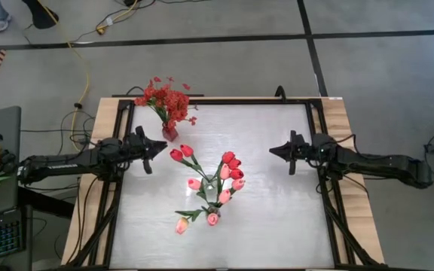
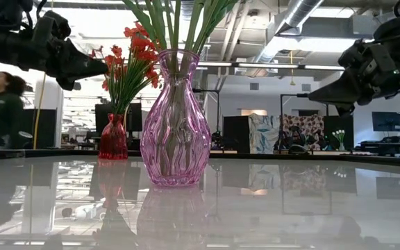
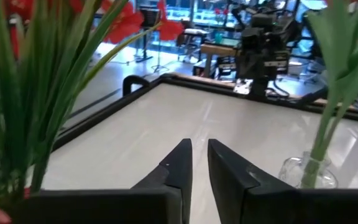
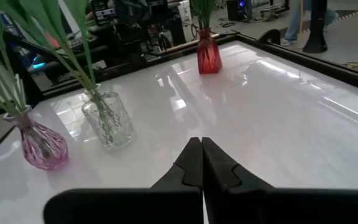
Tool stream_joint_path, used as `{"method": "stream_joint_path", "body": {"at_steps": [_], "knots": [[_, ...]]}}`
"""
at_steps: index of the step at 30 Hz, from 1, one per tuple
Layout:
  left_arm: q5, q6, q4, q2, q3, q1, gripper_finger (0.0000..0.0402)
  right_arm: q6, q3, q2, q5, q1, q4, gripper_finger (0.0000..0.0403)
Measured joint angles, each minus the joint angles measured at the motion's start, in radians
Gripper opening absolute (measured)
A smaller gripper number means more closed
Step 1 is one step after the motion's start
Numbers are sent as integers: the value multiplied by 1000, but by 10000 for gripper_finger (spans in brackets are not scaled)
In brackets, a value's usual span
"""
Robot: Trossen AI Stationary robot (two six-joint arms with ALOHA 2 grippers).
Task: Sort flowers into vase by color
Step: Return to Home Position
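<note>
Both arms over the table, nothing carried. My left gripper (image 1: 163, 147) has its fingers barely parted, while my right gripper (image 1: 273, 151) has them pressed together. Risk: the left one hangs just beside the red vase (image 1: 169, 134), so a careless swing on the way home could catch its red sprays (image 1: 168, 99) and tip it. The tulips (image 1: 228, 169) stand in the clear vase (image 4: 107, 121) and the purple vase (image 2: 176, 128), between my two grippers and apart from both
</note>
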Motion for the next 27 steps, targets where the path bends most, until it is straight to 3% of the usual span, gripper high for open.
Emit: {"method": "stream_joint_path", "body": {"at_steps": [10,18,24,27], "knots": [[-6,-18,-5,0,-1,0,2,-28,-1,0,-46,-48,0,19],[14,-25,195,1,-99,0,0,-42,-2,0,-78,-64,18,19],[38,-18,172,0,-99,0,0,-56,-2,0,-167,-124,6,19],[28,-13,72,1,-80,0,0,-54,-2,-4,-247,-188,-24,19]]}}
